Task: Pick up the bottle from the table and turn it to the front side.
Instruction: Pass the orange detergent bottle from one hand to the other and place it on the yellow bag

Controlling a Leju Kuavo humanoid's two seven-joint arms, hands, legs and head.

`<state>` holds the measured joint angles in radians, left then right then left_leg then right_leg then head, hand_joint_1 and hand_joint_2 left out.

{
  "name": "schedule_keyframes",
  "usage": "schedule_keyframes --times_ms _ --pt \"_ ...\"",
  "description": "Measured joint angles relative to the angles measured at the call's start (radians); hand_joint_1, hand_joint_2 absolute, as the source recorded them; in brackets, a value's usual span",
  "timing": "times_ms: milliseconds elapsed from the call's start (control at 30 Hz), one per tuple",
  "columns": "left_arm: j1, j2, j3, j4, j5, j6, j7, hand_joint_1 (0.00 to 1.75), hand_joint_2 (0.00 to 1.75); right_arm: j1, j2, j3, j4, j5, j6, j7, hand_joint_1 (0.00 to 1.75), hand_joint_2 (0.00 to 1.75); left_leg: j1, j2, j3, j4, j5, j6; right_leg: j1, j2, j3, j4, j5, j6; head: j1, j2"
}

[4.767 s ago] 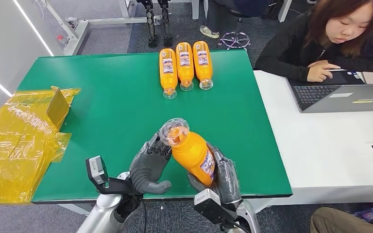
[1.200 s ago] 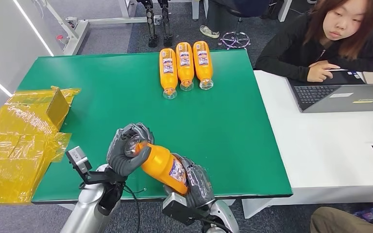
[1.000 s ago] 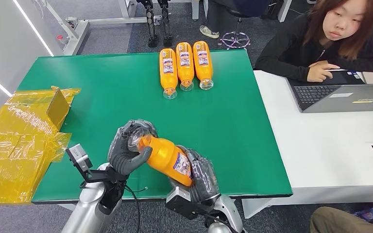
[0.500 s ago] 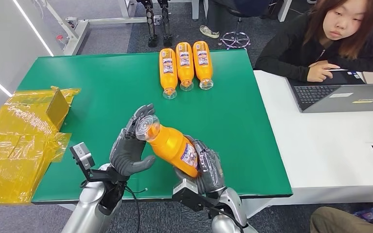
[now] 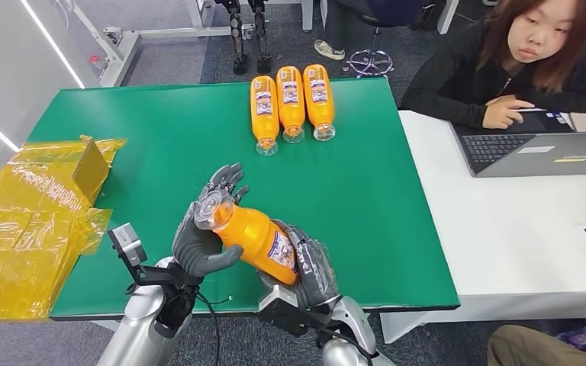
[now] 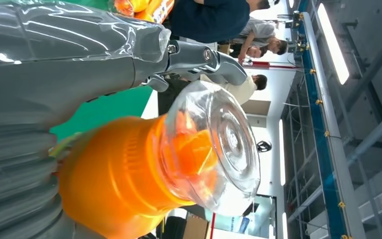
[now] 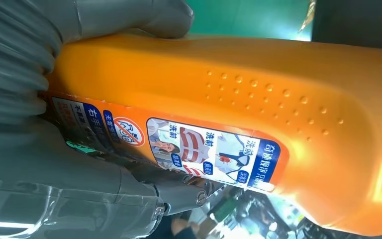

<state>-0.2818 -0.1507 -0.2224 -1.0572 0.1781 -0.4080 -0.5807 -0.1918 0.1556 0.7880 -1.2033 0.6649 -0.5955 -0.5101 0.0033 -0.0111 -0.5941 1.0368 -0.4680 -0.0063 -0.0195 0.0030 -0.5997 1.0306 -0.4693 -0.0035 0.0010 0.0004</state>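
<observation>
Bottle off the green counter, tilted, cap end up-left. Right robot hand grips its lower body; left robot hand is open behind the clear cap, fingers extended, not around it. Label faces sideways.

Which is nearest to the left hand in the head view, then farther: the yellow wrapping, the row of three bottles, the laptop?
From the left hand:
1. Yellow wrapping, at the table's left edge.
2. Row of three bottles, at the far edge, ahead.
3. Laptop, on the white desk, far right.
</observation>
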Motion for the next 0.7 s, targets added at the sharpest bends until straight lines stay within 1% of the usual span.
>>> schedule_keyframes --times_ms 200,700 --pt "0.000 0.000 0.000 0.000 0.000 0.000 0.000 0.00 1.75 -0.005 0.015 0.013 0.022 -0.005 0.000 -0.002 1.75 1.75 0.000 0.000 0.000 0.000 0.000 0.000 0.000 0.000 0.000 0.000 0.000 0.000 0.000 0.000" --pt "0.000 0.000 0.000 0.000 0.000 0.000 0.000 0.00 1.75 -0.011 0.022 0.015 0.044 -0.005 0.000 -0.002 1.75 1.75 0.000 0.000 0.000 0.000 0.000 0.000 0.000 0.000 0.000 0.000 0.000 0.000 0.000 0.000"
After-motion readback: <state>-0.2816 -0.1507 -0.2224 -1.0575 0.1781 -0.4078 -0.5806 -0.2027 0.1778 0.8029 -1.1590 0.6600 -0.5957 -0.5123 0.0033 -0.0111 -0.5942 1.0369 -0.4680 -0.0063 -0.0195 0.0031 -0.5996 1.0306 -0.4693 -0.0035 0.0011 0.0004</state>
